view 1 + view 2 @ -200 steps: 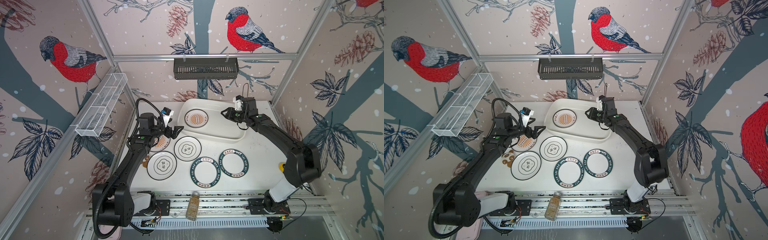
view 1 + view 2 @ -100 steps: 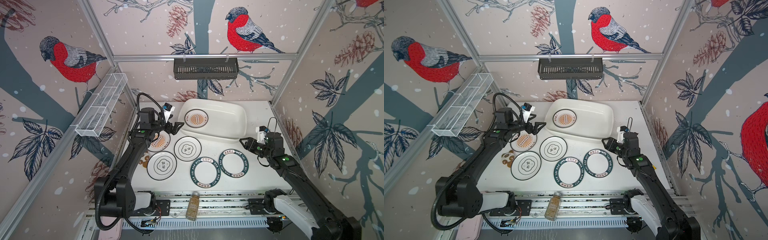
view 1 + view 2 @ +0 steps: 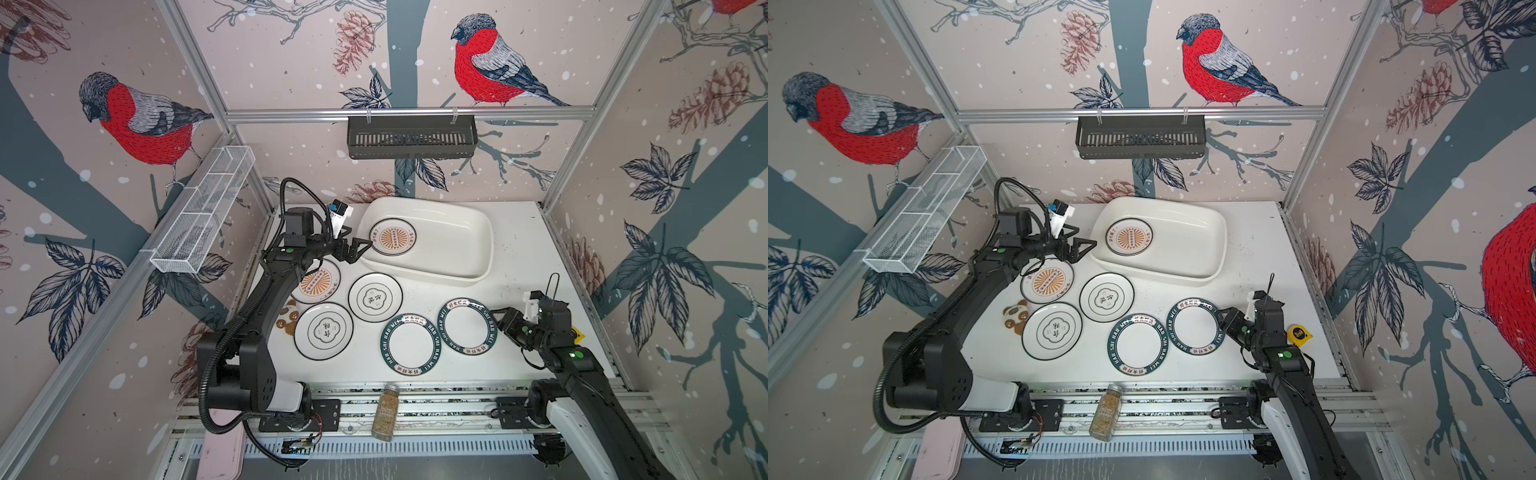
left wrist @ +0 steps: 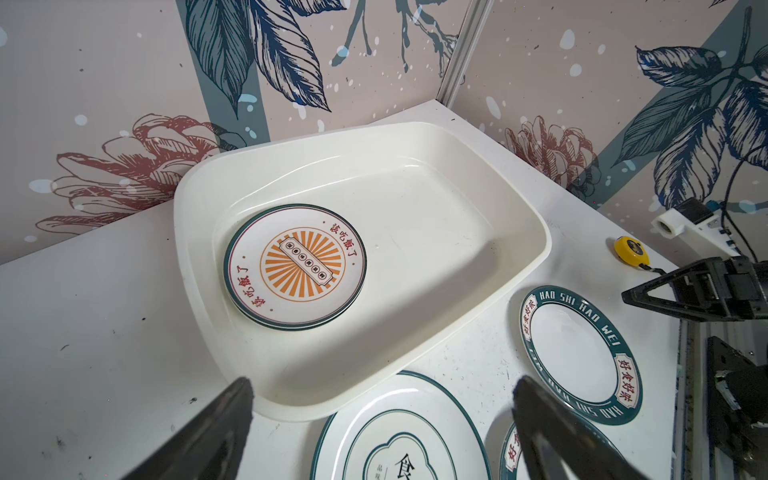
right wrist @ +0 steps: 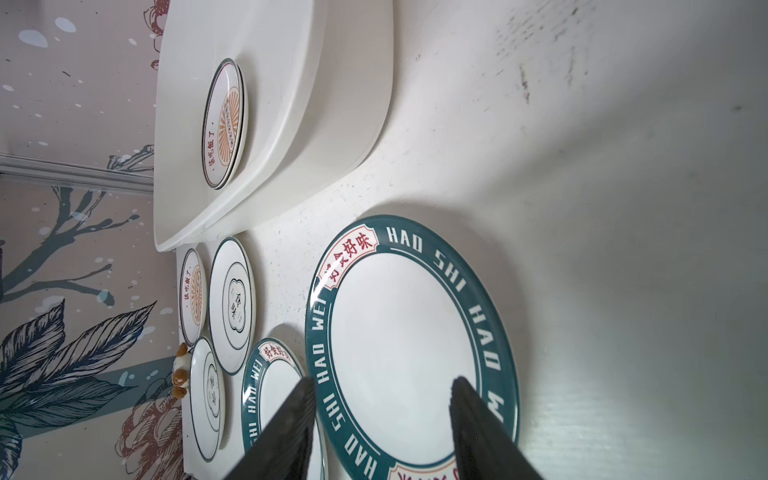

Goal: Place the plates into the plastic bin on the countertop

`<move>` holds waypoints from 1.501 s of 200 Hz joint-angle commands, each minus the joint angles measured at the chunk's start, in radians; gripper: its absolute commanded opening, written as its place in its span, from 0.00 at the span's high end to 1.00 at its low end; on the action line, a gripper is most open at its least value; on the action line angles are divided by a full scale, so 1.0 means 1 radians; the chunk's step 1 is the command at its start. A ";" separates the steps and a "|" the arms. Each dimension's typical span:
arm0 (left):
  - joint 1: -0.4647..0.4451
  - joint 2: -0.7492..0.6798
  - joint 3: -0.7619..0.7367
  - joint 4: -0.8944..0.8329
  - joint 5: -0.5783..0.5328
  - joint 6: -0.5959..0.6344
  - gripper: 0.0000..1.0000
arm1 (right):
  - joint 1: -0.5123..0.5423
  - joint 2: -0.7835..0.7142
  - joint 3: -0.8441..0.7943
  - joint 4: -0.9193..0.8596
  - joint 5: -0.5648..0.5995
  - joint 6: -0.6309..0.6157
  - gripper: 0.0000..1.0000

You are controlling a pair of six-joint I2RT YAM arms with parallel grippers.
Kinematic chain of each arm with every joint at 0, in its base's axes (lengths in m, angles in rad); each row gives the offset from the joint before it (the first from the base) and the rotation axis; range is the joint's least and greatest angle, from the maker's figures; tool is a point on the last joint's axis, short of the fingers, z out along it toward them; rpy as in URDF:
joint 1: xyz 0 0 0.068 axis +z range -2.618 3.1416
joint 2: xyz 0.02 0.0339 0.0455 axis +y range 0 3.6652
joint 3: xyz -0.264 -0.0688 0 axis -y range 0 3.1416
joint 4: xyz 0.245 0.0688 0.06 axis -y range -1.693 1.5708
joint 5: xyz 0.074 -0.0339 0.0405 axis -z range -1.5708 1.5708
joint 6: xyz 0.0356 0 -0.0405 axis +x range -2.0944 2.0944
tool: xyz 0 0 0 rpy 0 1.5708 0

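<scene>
Two arms, read from left to right. At left, the left gripper (image 3: 360, 249) has shifted little: it hovers between the sunburst plate (image 3: 318, 282) on the worktop (image 3: 519, 249) and the left rim of the plastic bin (image 3: 453, 245). Its jaws are wide apart and empty, and the forearm reaches forward with the wrist aimed into the bin. Inside the bin we see a stack of sunburst plates (image 3: 392, 237), seemingly two, lying flat at its left end. In the centre, two flower-emblem plates (image 3: 375, 297) and two green-rimmed plates (image 3: 410, 344) lie flat on the worktop. At right, the right gripper (image 3: 503, 319) has withdrawn from over the bin. It now sits low at the right edge of the right green-rimmed plate (image 3: 468, 326), jaws apart with nothing between them. We judge one delivery finished, five plates outstanding, and this plate next.
</scene>
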 commanded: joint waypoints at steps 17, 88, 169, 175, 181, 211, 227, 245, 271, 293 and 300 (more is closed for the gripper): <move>-0.006 0.023 0.052 -0.077 0.050 0.040 0.04 | -0.013 -0.018 -0.034 -0.021 -0.056 0.018 0.47; -0.010 -0.011 0.044 -0.078 0.038 0.046 0.04 | -0.021 -0.009 -0.108 0.034 -0.134 0.029 0.46; -0.016 -0.053 0.001 -0.043 0.055 0.021 0.04 | -0.023 -0.022 -0.160 0.081 -0.151 0.057 0.47; -0.016 -0.055 0.001 -0.044 0.052 0.022 0.04 | -0.022 -0.025 -0.164 0.085 -0.152 0.061 0.47; -0.016 -0.057 0.001 -0.043 0.051 0.022 0.04 | -0.022 -0.028 -0.170 0.089 -0.157 0.063 0.48; -0.017 -0.067 -0.016 -0.025 0.052 0.009 0.04 | -0.022 -0.028 -0.195 0.109 -0.164 0.069 0.49; -0.019 -0.069 -0.018 -0.023 0.053 0.006 0.04 | -0.024 -0.035 -0.179 0.085 -0.158 0.061 0.51; -0.019 -0.068 -0.013 -0.026 0.049 0.012 0.03 | -0.023 -0.061 -0.119 0.013 -0.106 0.027 0.50; -0.019 -0.060 0.000 -0.025 0.051 0.009 0.04 | -0.027 -0.077 -0.047 -0.054 -0.060 0.005 0.49; -0.024 -0.057 0.005 -0.022 0.053 0.006 0.03 | -0.029 -0.061 -0.027 -0.107 -0.012 0.004 0.48; -0.026 -0.055 0.005 -0.021 0.053 0.006 0.04 | -0.031 -0.056 -0.027 -0.125 0.009 0.002 0.48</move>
